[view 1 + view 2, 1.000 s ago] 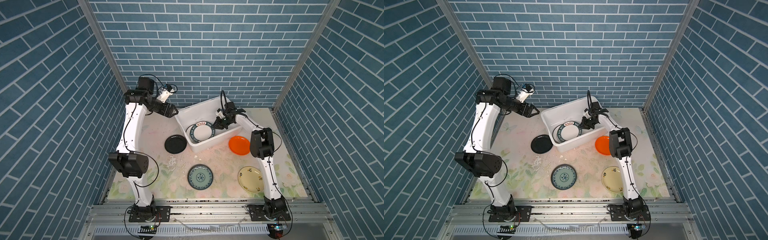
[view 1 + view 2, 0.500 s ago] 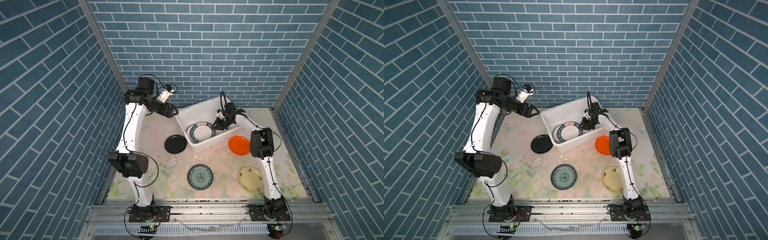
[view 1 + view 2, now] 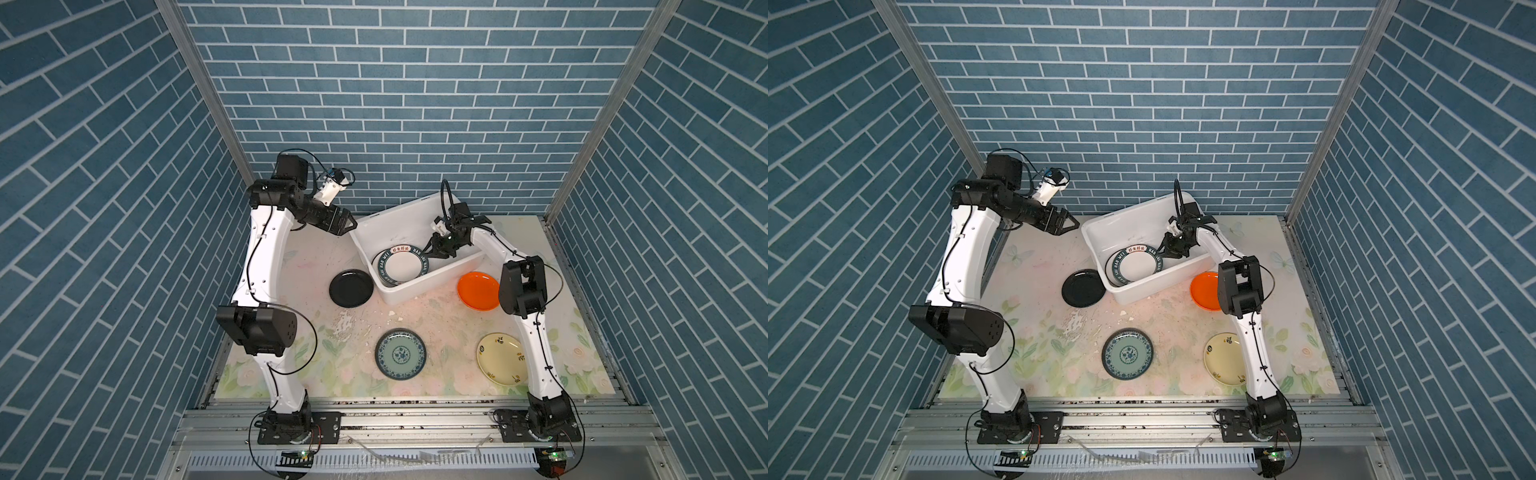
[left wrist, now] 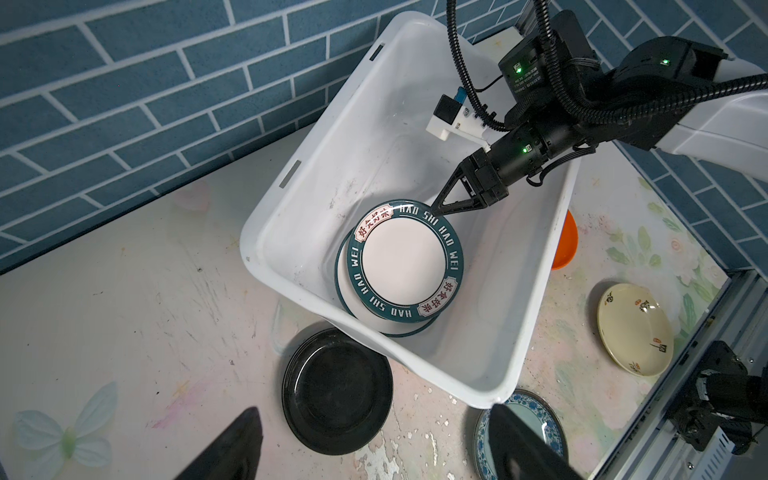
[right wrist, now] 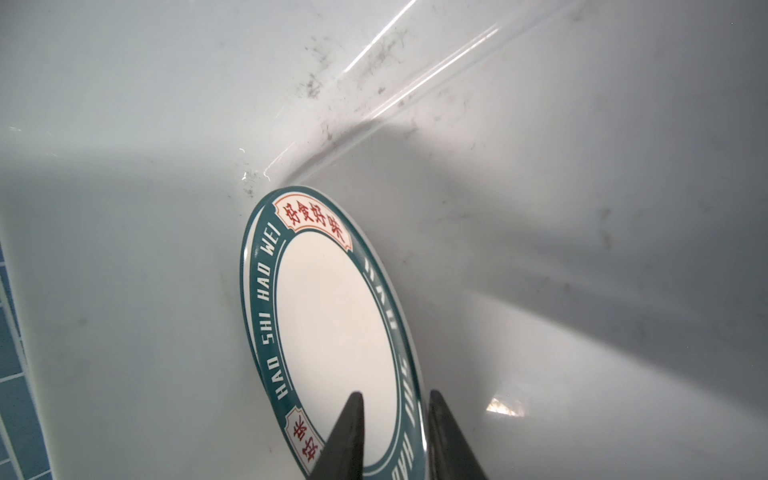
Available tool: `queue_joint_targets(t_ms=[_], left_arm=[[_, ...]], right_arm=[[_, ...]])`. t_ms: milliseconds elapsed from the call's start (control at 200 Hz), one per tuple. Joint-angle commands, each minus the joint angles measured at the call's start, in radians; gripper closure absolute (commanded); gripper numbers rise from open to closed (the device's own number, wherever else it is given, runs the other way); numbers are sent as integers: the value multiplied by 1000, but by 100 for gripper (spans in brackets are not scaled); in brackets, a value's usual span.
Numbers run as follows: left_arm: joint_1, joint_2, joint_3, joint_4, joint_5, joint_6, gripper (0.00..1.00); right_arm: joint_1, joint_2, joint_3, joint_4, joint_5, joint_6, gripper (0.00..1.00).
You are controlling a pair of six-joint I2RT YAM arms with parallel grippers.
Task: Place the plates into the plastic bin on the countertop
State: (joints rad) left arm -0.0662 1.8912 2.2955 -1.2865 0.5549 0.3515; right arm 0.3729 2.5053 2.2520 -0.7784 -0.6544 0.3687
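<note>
right gripper [image 4: 436,208]: reaches into the plastic bin [image 4: 374,124], tips at the rim of the lettered plate [image 4: 405,259]. fingers [image 5: 345,440] a little apart, straddling that rim in the right wrist view: one over the white face, one outside the edge. contact with the plate: cannot tell.

lettered plate: in the bin, at its near left end in both top views. lies face up on a second white plate [image 4: 345,296] with a dark rim, shifted partly off it.

left gripper [image 3: 348,229]: hangs above the tabletop [image 3: 311,270], just outside the bin's far left corner. fingers [image 4: 232,449] spread wide, nothing between them.

bin: sits skewed at the back of the tabletop, close to the brick wall [image 3: 415,124]; scuff marks on the inner walls.

outside the bin, flat on the tabletop:
- black plate [image 3: 351,288]: just beside the near left corner
- orange plate [image 3: 478,291]: just beside the near right corner, partly hidden by the right arm's elbow
- teal patterned plate [image 3: 400,353]: front centre, well apart from the bin
- cream-yellow plate [image 3: 498,359]: front right, partly behind the right forearm

white chips and scrapes on the tabletop between black plate and teal patterned plate.
</note>
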Motion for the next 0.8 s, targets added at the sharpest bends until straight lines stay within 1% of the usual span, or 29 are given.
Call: queue_joint_targets(t_ms=[0, 195, 235, 305, 475, 650, 795], left_arm=[[-7, -14, -3, -16, 18, 4, 13], [-6, -12, -3, -16, 21, 4, 13], [-7, -12, -3, -14, 20, 3, 13], [-7, -12, -3, -16, 19, 3, 13], [-7, -15, -8, -16, 19, 3, 13], [-6, -14, -12, -16, 16, 2, 13], [-7, -11, -10, -16, 17, 3, 13]], right_arm=[[5, 25, 28, -26, 1, -23, 72], [4, 23, 32, -30, 6, -22, 72], [5, 21, 30, -29, 9, -22, 73], [4, 13, 22, -27, 29, -22, 79], [5, 1, 11, -19, 38, -24, 79], [4, 11, 11, -18, 26, -14, 85], [4, 20, 13, -12, 11, -4, 88]])
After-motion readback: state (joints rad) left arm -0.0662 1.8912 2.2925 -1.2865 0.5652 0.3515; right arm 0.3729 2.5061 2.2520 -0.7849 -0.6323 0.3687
